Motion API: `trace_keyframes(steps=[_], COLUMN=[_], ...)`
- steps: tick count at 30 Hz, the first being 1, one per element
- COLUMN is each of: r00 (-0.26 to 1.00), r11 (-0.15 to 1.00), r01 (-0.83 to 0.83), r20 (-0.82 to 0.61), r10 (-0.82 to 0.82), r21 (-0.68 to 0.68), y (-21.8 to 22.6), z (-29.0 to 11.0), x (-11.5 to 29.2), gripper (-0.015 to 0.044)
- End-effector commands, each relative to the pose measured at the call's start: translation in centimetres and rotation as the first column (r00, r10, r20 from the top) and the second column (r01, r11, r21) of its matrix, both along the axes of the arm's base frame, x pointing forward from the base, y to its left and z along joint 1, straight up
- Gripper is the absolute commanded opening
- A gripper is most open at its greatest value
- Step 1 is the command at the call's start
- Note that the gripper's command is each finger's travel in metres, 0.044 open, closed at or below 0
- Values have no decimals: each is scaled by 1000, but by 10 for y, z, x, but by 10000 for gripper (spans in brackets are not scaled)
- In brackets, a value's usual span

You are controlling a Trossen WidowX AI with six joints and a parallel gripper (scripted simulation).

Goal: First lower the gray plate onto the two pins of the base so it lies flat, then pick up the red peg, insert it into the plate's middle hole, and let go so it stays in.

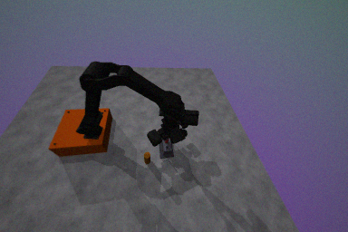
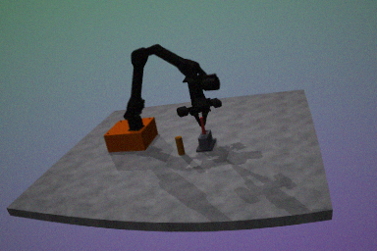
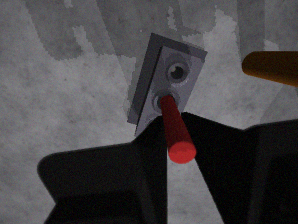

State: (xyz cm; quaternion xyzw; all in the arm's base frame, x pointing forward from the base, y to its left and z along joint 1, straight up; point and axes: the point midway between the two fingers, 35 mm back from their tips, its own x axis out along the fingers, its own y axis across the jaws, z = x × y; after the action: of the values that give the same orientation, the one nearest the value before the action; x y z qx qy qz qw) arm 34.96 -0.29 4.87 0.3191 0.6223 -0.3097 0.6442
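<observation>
My gripper [image 1: 167,139] [image 2: 202,121] [image 3: 172,119] is shut on the red peg [image 2: 202,126] [image 3: 176,131], which it holds nearly upright with a slight tilt. The gray plate [image 1: 169,147] [image 3: 192,75] lies on top of the darker base [image 1: 166,156] [image 3: 145,75] and looks flat. In the wrist view, one ringed hole with a pin shows at the plate's far end. The peg's lower end meets the plate at the middle hole; how deep it sits there cannot be told. The plate's near end is hidden behind the fingers.
An orange-yellow cylinder [image 1: 147,158] [image 2: 180,146] [image 3: 272,66] stands upright beside the base, on the side toward the arm's mount. The arm rises from a large orange box [image 1: 68,127] [image 2: 124,142]. The gray table top [image 1: 36,188] [image 2: 98,194] carries the arm's shadows.
</observation>
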Motion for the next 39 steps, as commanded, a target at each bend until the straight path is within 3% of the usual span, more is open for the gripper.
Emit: trace_keyframes(steps=[1,8,14,39], r00=[1000,1000,1000,1000], r11=[1000,1000,1000,1000], r01=[0,0,0,-4], r20=[0,0,0,-2], r10=[0,0,0,4], r21=[0,0,0,0], y=[0,0,0,0], z=[0,0,0,9], x=[0,0,0,-3], gripper=[0,0,150,150])
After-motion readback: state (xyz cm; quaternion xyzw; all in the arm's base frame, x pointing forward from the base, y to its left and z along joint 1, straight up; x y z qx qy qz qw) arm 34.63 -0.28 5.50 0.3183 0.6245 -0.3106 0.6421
